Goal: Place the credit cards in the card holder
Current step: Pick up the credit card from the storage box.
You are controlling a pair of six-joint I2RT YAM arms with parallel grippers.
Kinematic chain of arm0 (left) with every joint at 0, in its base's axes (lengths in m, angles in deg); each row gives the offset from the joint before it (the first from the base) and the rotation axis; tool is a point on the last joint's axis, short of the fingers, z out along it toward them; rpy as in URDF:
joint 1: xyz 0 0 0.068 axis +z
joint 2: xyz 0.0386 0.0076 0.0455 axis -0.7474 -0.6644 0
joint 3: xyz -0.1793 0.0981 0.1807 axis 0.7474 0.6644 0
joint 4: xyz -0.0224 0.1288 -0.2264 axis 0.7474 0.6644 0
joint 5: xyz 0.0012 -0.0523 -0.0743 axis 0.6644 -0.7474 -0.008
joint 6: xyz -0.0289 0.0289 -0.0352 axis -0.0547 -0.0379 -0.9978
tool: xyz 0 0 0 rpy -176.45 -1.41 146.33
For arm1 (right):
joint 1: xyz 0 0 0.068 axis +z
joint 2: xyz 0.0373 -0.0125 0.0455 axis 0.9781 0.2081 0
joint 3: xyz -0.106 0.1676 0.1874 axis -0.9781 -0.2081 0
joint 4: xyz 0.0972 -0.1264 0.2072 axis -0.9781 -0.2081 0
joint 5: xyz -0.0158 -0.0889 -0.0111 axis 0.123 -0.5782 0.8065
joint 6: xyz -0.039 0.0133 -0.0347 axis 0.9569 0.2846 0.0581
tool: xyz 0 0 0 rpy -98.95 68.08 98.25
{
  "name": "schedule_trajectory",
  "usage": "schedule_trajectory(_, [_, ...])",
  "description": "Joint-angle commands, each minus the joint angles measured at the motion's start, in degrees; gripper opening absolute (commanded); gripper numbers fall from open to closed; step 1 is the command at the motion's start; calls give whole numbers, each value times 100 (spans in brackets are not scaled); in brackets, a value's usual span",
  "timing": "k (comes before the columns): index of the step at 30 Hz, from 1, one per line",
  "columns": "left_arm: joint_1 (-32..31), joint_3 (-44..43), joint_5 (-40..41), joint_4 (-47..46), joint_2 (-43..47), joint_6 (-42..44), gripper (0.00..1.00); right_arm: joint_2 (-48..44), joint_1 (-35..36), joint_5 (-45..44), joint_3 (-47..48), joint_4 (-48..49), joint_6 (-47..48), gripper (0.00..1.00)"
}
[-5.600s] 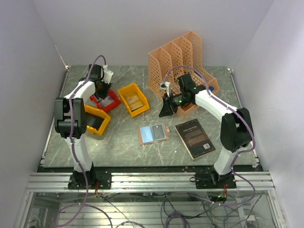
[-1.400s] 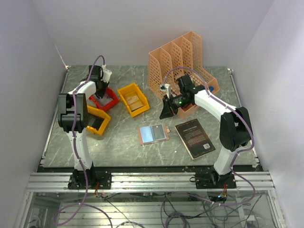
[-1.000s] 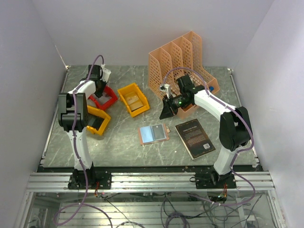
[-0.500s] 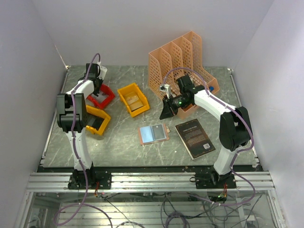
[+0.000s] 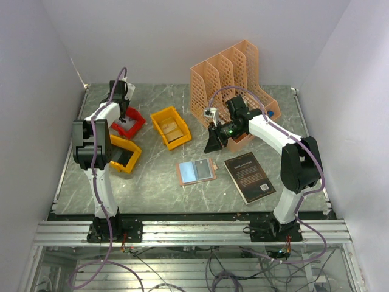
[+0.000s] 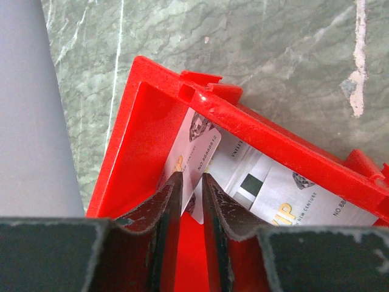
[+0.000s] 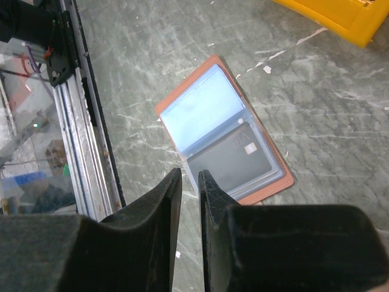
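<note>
Left wrist: left claw (image 6: 189,182) slightly open around a credit card (image 6: 198,151) inside the red bin (image 6: 141,137); right claw (image 7: 189,176) narrow, empty.

Red bin (image 6: 137,146), yellow bins (image 5: 164,112), peach organizer (image 5: 228,76), black book (image 5: 249,177).

- From above, the light is bright, even and diffuse; the table (image 5: 152,182) shows only faint, soft-edged shadows near both arms
- In the left wrist view the left gripper (image 6: 191,177) is dark and softly blurred, while print on the credit cards (image 6: 203,146) just beyond its tips is sharp
- The red bin (image 6: 143,134) around those tips looks strongly saturated, its inner wall shaded
- The right gripper (image 7: 189,173) is black and out of focus; beyond its tips the card holder (image 7: 200,115) carries a whitish sheen on its clear sleeve
</note>
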Motion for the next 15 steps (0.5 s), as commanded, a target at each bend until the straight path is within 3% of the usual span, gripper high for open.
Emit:
schedule_trajectory(1, [59,48,289,-349,233,-20,31,110,4,95,141,-74,83,18])
schedule_trajectory(15, [124,-109,223,-251,-39,65,30,136,-2,90,164,-115,108,18])
